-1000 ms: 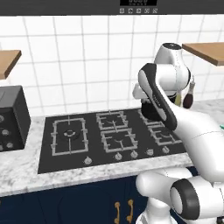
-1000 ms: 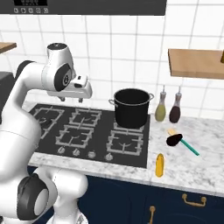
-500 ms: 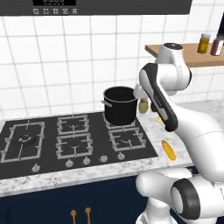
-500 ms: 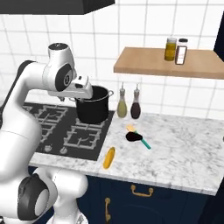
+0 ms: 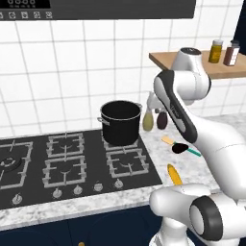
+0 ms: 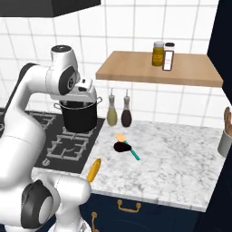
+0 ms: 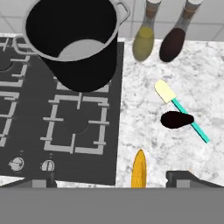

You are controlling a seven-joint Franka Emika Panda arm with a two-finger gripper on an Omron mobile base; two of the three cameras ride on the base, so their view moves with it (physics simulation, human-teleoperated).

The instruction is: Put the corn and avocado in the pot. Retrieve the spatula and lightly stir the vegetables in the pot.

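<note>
Claw [image 7: 111,177] first: our claw hangs high above the front edge of the counter [image 6: 181,158], its dark tips spread wide with nothing between them. What has changed is our standpoint: over the last second the base has driven sideways, so the left base view has slid from the bare burners to the pot [image 5: 120,122] and the marble beside it; we read that as our own motion, the things themselves having stayed put. The pot [image 7: 72,41] stands on the rear burner and looks empty from above. To the right of the pot, on the marble, lie the spatula [image 7: 179,109] with a dark, rounded thing [image 7: 175,119] across its handle, likely the avocado, and nearer the front edge the corn [image 7: 139,169], just ahead of our tips. We judge nothing loaded yet, and the corn the natural first pick.
</note>
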